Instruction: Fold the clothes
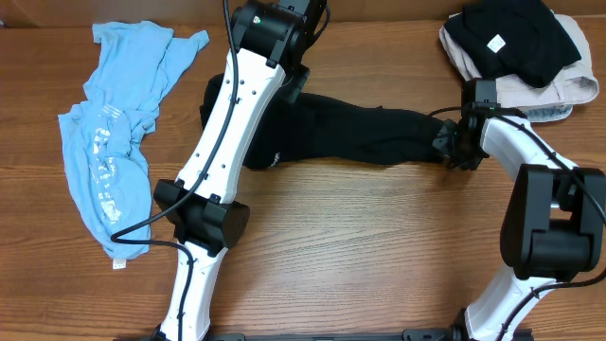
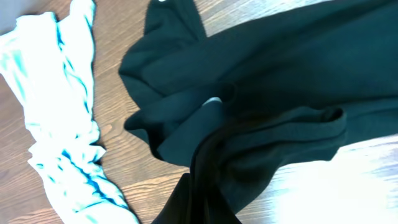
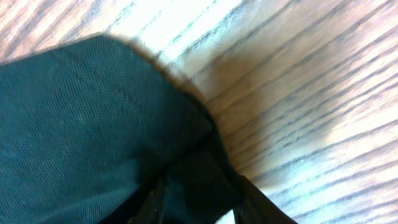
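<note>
You have two loose garments on the table (image 1: 379, 246): one light-blue tee (image 1: 114, 142) crumpled at the left and one black shirt (image 1: 360, 133) stretched across the middle. Your left gripper (image 1: 294, 83) is clamped on the shirt's left end. Your right gripper (image 1: 447, 142) straddles its right end, cloth between the fingers; whether it pinches, you cannot tell. One folded stack (image 1: 516, 47) sits at the far right.

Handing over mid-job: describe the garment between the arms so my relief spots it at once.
On the wooden table, look to the middle, between the left arm and the right arm. The black shirt lies there as a long band across the wood. Unlike the crumpled light-blue tee at the left and the folded pile in the far right corner, it is dark and unfolded.
</note>
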Controlling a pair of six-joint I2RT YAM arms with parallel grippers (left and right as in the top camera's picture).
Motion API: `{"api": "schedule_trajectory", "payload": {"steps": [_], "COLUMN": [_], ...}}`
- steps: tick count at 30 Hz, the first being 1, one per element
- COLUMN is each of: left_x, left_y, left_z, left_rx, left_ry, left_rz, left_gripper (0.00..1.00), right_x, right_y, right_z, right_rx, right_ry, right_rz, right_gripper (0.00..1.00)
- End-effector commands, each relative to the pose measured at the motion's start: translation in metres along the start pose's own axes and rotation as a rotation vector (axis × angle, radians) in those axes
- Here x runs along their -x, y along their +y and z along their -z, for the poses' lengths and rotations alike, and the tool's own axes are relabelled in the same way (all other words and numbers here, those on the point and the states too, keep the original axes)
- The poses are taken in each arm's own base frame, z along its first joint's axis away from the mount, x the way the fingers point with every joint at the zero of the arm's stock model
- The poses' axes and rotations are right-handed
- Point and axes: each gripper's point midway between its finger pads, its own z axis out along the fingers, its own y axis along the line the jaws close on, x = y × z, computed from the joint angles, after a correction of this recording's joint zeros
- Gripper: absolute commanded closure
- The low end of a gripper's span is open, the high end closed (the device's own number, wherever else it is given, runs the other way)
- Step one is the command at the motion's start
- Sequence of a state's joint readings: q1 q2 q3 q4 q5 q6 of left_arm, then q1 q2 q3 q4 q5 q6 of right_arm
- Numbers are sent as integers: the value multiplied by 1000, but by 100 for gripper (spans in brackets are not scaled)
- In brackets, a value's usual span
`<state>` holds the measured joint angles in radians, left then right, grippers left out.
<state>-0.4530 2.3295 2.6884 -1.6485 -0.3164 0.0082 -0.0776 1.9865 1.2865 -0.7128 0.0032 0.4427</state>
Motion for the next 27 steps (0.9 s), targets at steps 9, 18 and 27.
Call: {"api": "schedule_trajectory", "payload": {"steps": [9,18,27], "left_x": [11,8,2], "left_y": [87,139,188], "left_z": [42,107,219], "left_rx": [215,251,348], "left_ry": [-157,-339,-673], "left_rz": [250,387,562], "left_gripper": [96,96,96], "right_x": [46,91,101], "right_y": [39,66,68], "right_z": [65,177,305], "right_rx": [61,130,226], "right_ry": [-9,-159,-343], "right_rz": [116,163,164], "right_gripper": [96,96,96]}}
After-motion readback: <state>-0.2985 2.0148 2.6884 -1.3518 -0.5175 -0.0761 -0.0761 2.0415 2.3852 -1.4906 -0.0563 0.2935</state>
